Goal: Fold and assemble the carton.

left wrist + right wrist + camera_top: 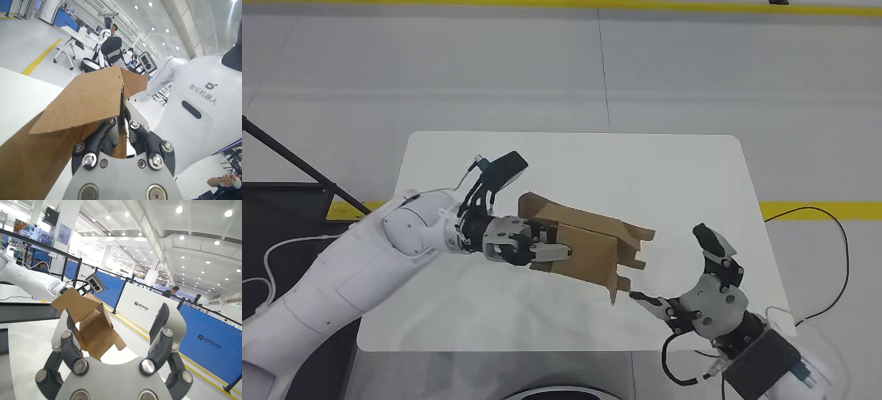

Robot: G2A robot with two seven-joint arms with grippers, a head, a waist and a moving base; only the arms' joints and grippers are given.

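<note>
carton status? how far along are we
Done: carton partly opened, panels angled apart. In hand: left tool shut on one panel edge; right tool open, clear of the carton near its flap end. Left: end flaps stick out unfolded; no closed end yet.

White table on pale grey floor w/ yellow lines. Big hall behind: blue barrier panels, white pillar, rows of round ceiling lights.
</note>
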